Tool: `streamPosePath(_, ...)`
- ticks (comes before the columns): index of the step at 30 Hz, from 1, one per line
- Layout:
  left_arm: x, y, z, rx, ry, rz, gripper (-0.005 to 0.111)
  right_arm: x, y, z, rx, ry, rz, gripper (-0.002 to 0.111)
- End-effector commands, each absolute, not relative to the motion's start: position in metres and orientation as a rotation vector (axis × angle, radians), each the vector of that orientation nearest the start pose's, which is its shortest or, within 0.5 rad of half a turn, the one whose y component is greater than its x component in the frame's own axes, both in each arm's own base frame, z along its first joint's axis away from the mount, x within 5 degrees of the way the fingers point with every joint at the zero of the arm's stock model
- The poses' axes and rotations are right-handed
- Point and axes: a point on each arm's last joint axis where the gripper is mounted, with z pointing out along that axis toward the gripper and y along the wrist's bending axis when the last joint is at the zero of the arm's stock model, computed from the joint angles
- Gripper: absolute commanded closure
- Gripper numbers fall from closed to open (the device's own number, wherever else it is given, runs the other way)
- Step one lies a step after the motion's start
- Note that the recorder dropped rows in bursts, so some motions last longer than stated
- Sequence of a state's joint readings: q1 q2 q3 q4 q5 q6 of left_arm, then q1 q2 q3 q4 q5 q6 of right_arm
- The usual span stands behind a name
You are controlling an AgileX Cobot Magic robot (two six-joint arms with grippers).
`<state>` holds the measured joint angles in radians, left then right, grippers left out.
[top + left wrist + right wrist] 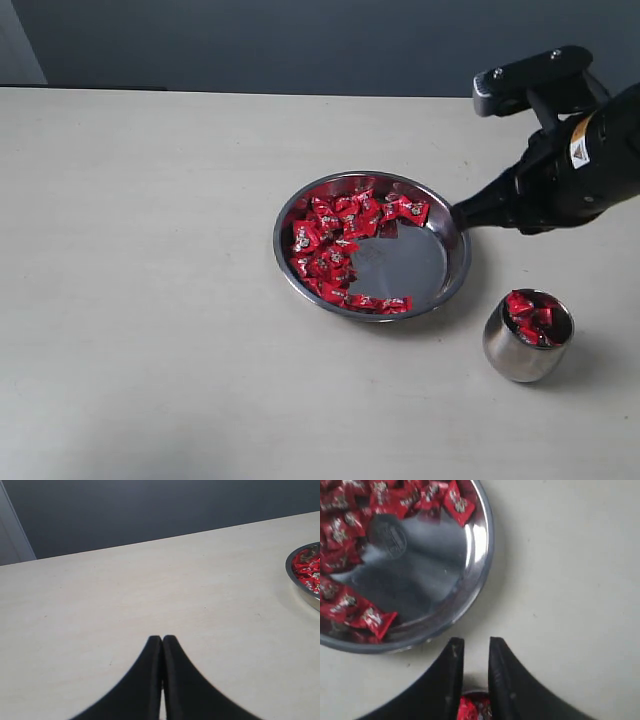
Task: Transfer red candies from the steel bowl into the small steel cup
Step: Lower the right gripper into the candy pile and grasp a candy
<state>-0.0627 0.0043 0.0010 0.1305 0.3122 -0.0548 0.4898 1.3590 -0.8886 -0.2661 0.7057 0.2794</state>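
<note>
The steel bowl (412,266) sits mid-table with many red candies (335,240) heaped along its left and far sides; its right part is bare. The small steel cup (518,356) stands upright to the bowl's front right and holds a few red candies (530,318). My right gripper (462,213) hovers just outside the bowl's right rim. In the right wrist view this gripper (474,642) is open by a narrow gap with nothing between the tips. Below that gap show the cup's candies (472,707). My left gripper (162,639) is shut and empty, over bare table away from the bowl (291,574).
The pale tabletop (150,300) stretches wide to the left and front of the bowl. A dark wall (300,40) runs behind the table's far edge. The right arm's black body (585,160) hangs above the table, beyond the cup.
</note>
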Motion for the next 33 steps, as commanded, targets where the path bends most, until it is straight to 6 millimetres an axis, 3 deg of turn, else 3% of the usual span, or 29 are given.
streamPosePath(1,0.054,0.000,0.186,0.093,1.785,0.032,0.106,0.248,0.125,0.257,-0.544,2.474,0.124,0.089)
streamPosePath(10,0.054,0.000,0.186,0.093,1.785,0.032,0.106,0.272,0.155,0.218,-0.695,2.477,0.301,0.089)
streamPosePath(14,0.054,0.000,0.186,0.093,1.785,0.032,0.106,0.299,0.175,0.199,-0.807,2.542,0.342,0.070)
streamPosePath(20,0.054,0.000,0.186,0.093,1.785,0.032,0.106,0.334,0.198,0.166,-0.820,2.626,0.393,0.070)
streamPosePath(26,0.054,0.000,0.186,0.093,1.785,0.032,0.106,0.347,0.210,0.138,-0.832,2.681,0.445,0.070)
streamPosePath(33,0.054,0.000,0.186,0.093,1.785,0.032,0.106,0.350,0.210,0.120,-0.824,2.700,0.427,0.070)
